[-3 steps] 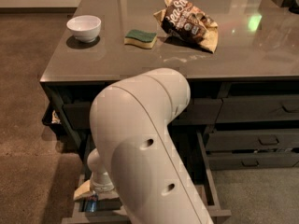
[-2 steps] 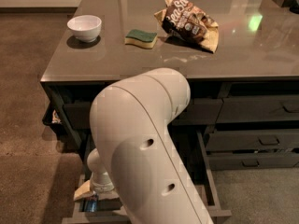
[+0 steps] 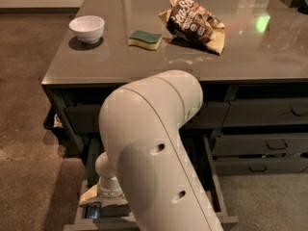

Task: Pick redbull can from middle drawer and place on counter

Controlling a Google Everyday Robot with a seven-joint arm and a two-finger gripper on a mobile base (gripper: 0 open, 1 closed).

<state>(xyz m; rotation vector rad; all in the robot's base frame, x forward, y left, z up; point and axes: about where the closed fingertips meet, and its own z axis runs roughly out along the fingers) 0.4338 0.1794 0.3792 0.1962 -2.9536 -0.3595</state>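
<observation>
The middle drawer [image 3: 215, 192] is pulled out at the bottom of the dark cabinet, and my large white arm hides most of it. My gripper [image 3: 97, 202] reaches down into the drawer's left front corner. A small patch of blue, which looks like the redbull can [image 3: 93, 211], shows right under the gripper; the rest of the can is hidden. The gripper does not hold it. The counter [image 3: 144, 64] is the glossy grey-brown top above.
On the counter stand a white bowl [image 3: 87, 28], a green-and-yellow sponge [image 3: 145, 39] and a crumpled chip bag [image 3: 195, 23]. Narrower handled drawers [image 3: 269, 144] are shut on the right. Brown floor lies to the left.
</observation>
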